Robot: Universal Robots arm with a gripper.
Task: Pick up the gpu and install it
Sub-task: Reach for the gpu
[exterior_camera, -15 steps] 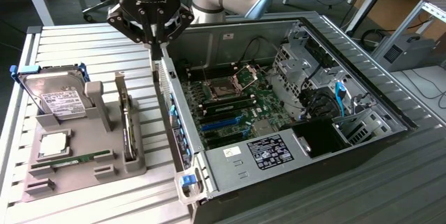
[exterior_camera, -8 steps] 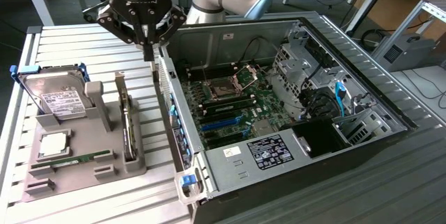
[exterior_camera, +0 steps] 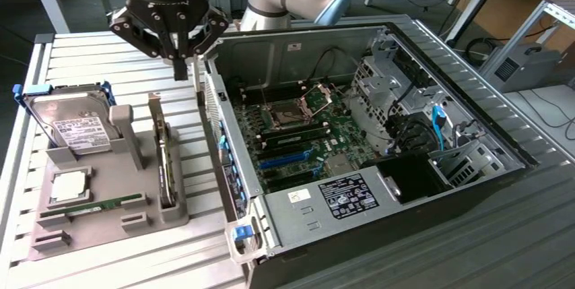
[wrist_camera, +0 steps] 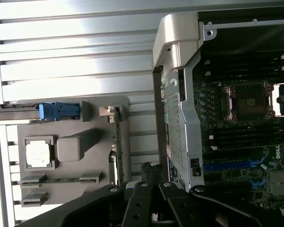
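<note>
- Slatted metal desk (exterior_camera: 99,53) carries a grey moulded fixture (exterior_camera: 108,225). Just beside the fixture an open computer case (exterior_camera: 310,218) lies on its side with its motherboard exposed.
- The gpu (exterior_camera: 163,151) stands on its long edge in a slot of the fixture, along the fixture side nearest the case. Its green board is upright, and nothing is touching it.
- In the wrist view, the card's silvery bracket sits at the fixture end that also holds the hard drive.
- The hard drive (exterior_camera: 77,127), white label up, leans in the fixture's cradle with blue rails on its sides.
- A square processor (exterior_camera: 70,186) lies in a pocket of the fixture, and a slim memory stick (exterior_camera: 94,206) stands on its long edge just beside it, farther from the hard drive.
- The black claw (exterior_camera: 182,68) hangs over bare desk just off the fixture's hard-drive end, between fixture and case. It is near the gpu's bracket end but apart from it.
- Its fingers are pressed together with nothing between them.
</note>
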